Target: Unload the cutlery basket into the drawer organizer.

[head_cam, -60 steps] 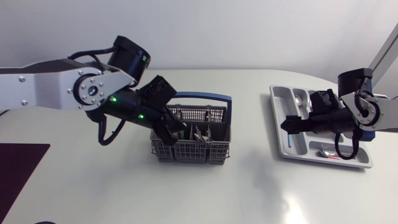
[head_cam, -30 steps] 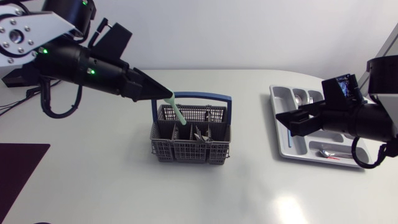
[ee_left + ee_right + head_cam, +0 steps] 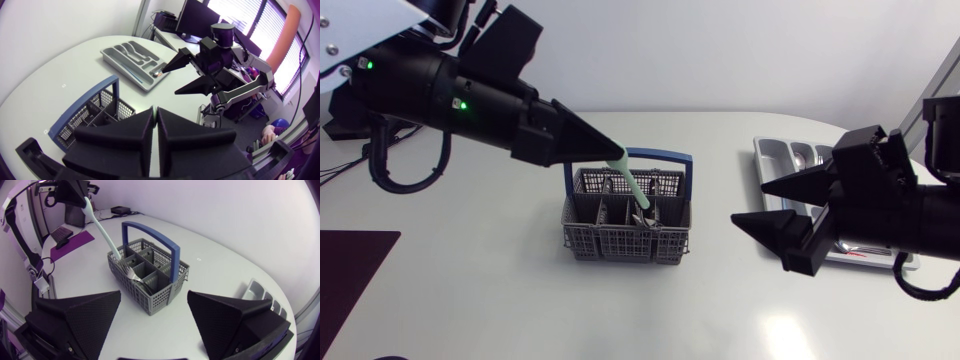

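The grey cutlery basket (image 3: pixel 620 243) with a blue handle stands mid-table, several pieces of cutlery still in it. My left gripper (image 3: pixel 613 153) hangs above its back left corner, shut on the pale green handle of a utensil (image 3: pixel 632 182) that slants down over the basket. From the right wrist view the green utensil (image 3: pixel 102 230) runs from my left gripper (image 3: pixel 82 197) toward the basket (image 3: pixel 160 297). My right gripper (image 3: pixel 748 203) is open and empty, between basket and organizer tray (image 3: pixel 772 148). The left wrist view hides the handle between its shut fingers (image 3: pixel 145 125).
The organizer tray (image 3: pixel 132 57) at the right holds a spoon and other pieces; my right arm covers most of it in the head view. A dark purple mat (image 3: pixel 350 270) lies at the table's front left. Bare tabletop surrounds the basket.
My left arm has risen, drawing the green-handled utensil up and fully out of the basket. My right arm has left the tray and swung toward the basket, fingers open.
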Action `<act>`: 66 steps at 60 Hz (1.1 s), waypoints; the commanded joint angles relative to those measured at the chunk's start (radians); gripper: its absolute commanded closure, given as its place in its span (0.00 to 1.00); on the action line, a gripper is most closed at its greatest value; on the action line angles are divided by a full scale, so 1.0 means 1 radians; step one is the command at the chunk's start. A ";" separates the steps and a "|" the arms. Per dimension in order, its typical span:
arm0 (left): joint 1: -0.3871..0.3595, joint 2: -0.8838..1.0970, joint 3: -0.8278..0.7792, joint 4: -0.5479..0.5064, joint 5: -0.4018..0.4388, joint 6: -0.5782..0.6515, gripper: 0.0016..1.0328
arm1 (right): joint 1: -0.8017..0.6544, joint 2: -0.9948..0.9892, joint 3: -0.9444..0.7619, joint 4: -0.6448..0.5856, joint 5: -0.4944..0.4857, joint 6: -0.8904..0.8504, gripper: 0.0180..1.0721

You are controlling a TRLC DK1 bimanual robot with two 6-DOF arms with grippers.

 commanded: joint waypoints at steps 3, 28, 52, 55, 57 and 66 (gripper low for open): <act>-0.068 -0.009 0.031 -0.010 0.012 -0.007 0.97 | 0.079 -0.021 0.007 -0.015 -0.008 -0.033 0.09; -0.226 0.059 0.002 -0.013 0.040 0.012 0.97 | 0.303 -0.009 -0.046 0.060 -0.033 -0.097 0.29; -0.246 0.083 0.006 -0.025 0.077 0.012 0.97 | 0.341 0.003 -0.083 0.139 -0.031 -0.105 0.60; -0.246 0.083 0.005 -0.025 0.077 0.012 0.97 | 0.341 0.011 -0.082 0.146 -0.031 -0.105 0.71; -0.246 0.083 0.006 -0.027 0.078 0.012 0.97 | 0.341 0.019 -0.080 0.148 -0.031 -0.105 0.78; -0.245 0.083 0.009 -0.030 0.089 0.012 0.97 | 0.347 0.040 -0.082 0.148 -0.039 -0.106 0.83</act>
